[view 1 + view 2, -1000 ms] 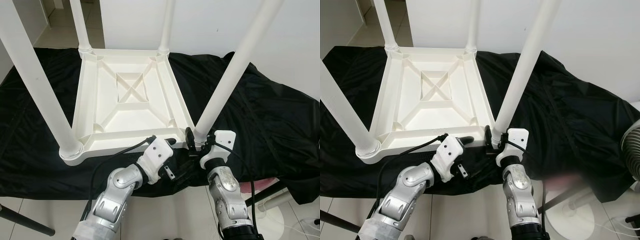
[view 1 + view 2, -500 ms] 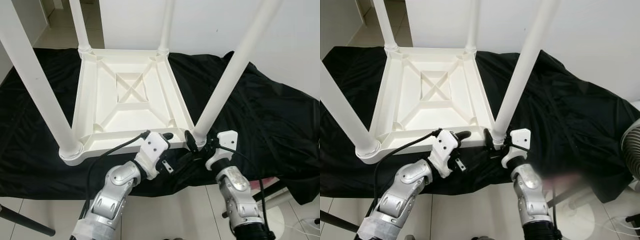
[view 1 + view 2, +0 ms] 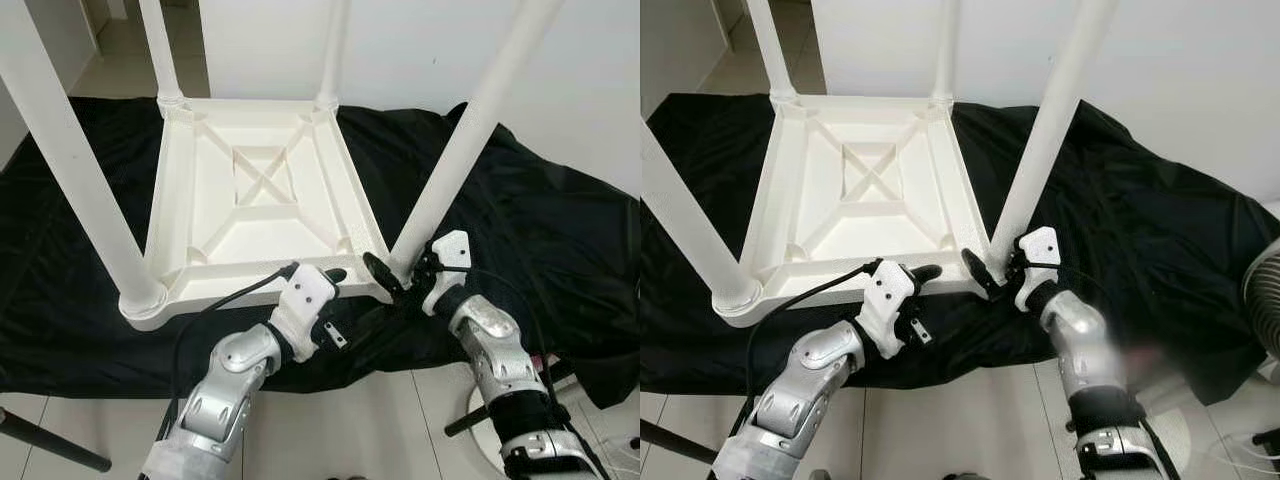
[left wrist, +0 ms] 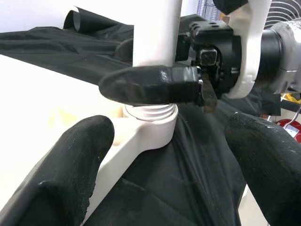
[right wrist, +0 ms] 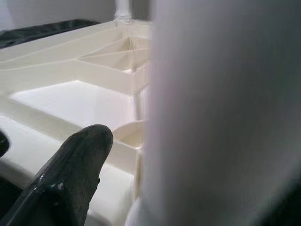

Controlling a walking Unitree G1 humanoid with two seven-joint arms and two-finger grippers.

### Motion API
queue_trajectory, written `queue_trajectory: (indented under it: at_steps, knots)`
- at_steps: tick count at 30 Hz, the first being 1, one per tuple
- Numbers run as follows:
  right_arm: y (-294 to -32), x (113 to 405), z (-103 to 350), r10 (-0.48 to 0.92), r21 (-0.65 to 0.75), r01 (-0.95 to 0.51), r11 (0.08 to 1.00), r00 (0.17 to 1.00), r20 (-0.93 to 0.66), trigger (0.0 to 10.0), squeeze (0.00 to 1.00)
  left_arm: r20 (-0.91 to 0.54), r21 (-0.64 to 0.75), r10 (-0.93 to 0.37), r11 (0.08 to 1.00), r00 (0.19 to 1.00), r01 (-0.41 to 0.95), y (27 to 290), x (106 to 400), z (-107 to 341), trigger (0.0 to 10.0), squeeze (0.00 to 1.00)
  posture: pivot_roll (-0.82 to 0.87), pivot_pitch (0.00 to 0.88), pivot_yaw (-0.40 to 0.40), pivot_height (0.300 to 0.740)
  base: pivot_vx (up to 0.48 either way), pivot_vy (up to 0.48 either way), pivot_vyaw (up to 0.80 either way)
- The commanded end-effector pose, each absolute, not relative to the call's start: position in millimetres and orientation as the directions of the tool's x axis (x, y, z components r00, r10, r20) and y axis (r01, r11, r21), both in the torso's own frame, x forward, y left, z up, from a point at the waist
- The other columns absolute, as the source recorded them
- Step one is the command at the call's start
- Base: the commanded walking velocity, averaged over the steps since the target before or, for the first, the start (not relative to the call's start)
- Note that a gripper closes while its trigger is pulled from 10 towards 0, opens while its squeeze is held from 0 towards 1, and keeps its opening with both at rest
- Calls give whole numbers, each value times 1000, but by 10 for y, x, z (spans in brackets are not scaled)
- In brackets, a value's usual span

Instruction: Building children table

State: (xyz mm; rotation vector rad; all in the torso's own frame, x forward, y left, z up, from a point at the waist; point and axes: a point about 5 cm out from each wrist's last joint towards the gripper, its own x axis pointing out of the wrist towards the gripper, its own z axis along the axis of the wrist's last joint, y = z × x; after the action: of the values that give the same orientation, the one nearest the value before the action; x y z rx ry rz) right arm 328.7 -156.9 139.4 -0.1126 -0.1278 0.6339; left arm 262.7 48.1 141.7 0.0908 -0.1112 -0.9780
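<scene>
The leg [image 3: 450, 170] was flanked at its base by the right gripper's open fingers; the left gripper [image 3: 322, 283], beside it, was spread open. Turning should be kept square.

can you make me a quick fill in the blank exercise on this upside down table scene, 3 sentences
1. The white table lies upside down on a ____ cloth.
2. The table has ____ legs pointing up.
3. The right gripper is at the base of the near-right leg, beside its ____ collar.

Missing words: black; four; threaded
</scene>
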Motion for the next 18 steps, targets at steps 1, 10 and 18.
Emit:
queue_trajectory:
  at_steps: [1,10,18]
  knots:
    - [-1583,3311,1355,632,-171,-619,767,774,35,1529,0,40,136,-868,496,495,858,433,2574,1413,10000,0,-15,69,-71,740,0,0,0]
    - [-1659,3339,1308,661,-178,-651,738,750,-2,0,0,34,138,-862,505,506,852,450,2561,1410,10000,0,-9,75,-77,740,0,0,0]
    - [-1707,3296,1265,628,-129,-621,773,778,18,10000,0,32,145,-859,510,511,848,449,2563,1409,10000,0,-14,79,-77,740,0,0,0]
